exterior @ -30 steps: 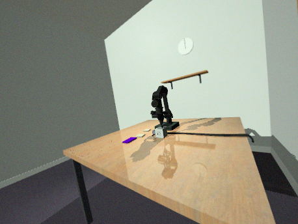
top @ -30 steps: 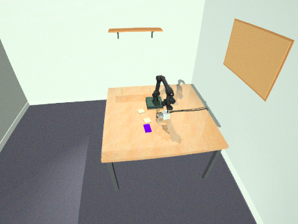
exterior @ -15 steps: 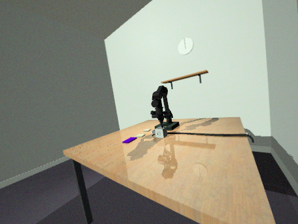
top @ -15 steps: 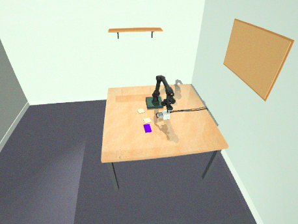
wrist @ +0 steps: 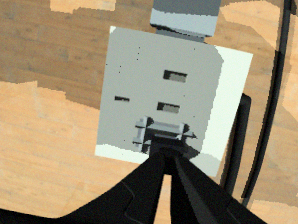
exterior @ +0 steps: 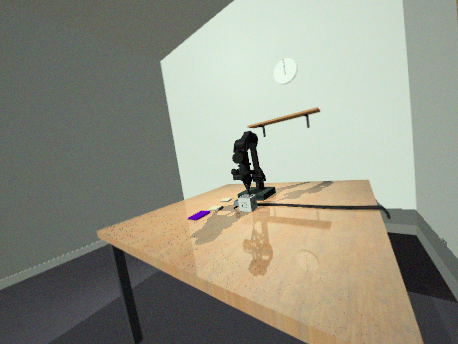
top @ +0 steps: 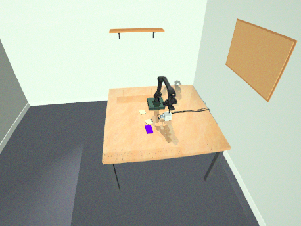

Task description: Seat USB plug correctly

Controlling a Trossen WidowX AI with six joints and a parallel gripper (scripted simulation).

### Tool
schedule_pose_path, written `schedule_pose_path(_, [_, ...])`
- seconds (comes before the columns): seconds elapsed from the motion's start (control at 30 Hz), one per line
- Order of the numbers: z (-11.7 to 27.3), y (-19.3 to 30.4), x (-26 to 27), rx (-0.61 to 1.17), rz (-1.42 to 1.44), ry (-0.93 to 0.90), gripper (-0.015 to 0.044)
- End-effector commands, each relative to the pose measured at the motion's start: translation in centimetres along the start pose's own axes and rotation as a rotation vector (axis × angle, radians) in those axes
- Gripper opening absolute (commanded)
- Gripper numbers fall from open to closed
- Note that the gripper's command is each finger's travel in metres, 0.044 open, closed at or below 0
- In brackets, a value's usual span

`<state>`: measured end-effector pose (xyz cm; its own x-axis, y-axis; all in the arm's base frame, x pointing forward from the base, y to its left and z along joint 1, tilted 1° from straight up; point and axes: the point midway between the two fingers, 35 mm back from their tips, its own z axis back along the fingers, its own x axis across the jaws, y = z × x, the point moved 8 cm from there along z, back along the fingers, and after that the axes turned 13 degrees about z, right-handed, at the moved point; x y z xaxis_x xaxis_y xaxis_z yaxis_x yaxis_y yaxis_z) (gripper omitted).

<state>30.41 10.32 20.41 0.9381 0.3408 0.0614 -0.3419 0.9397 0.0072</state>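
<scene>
The power cube (top: 167, 117) (exterior: 246, 204) (wrist: 135, 67) stands on the table, pale grey-white, with several slots in its top. The dark USB plug (wrist: 167, 145) stands in the top near one edge of the cube, within a grey metal bracket (wrist: 165, 127). My gripper (top: 169, 111) (exterior: 248, 191) (wrist: 167, 164) points down over the cube and is shut on the plug. The fingertips hide part of the plug. The socket opening is hidden, and how deep the plug sits cannot be told.
A blue-grey block (wrist: 185, 17) adjoins the cube's side. Black cables (top: 192, 111) (exterior: 320, 206) (wrist: 270, 110) run beside the cube and across the table (top: 125, 141) (exterior: 320, 270). A purple item (top: 148, 129) (exterior: 199, 215) and pale notes (top: 142, 112) (exterior: 226, 200) lie nearby.
</scene>
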Motion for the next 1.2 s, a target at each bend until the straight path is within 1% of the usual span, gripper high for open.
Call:
schedule_pose_path(0.0, [0.2, 0.0, 0.0, 0.0, 0.0, 0.001, 0.0])
schedule_pose_path(1.0, [2.1, 0.0, 0.0, 0.0, 0.0, 0.001, 0.0])
schedule_pose_path(1.17, [2.0, 0.0, 0.0, 0.0, 0.066, 0.0, 0.0])
